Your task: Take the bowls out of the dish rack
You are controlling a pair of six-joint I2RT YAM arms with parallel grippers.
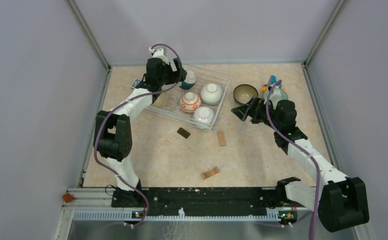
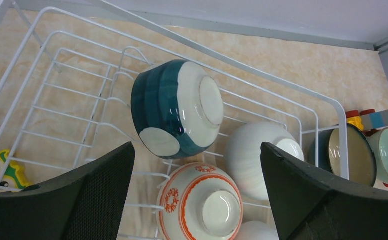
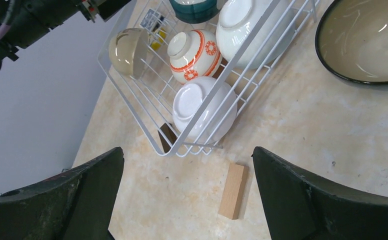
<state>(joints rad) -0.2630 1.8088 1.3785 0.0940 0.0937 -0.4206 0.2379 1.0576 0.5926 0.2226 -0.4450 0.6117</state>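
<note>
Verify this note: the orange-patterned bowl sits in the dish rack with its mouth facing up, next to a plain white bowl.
Not right. The orange-patterned bowl has its foot ring toward the camera, so its mouth is turned down, not up; the left wrist view shows this plainly. The rest holds: it sits in the dish rack, next to a plain white bowl.

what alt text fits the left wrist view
A white wire dish rack holds a teal-and-white bowl, a plain white bowl and an orange-patterned bowl, all tipped with their bases towards the camera. The dark fingers of the open left end effector frame the bottom corners.
</note>
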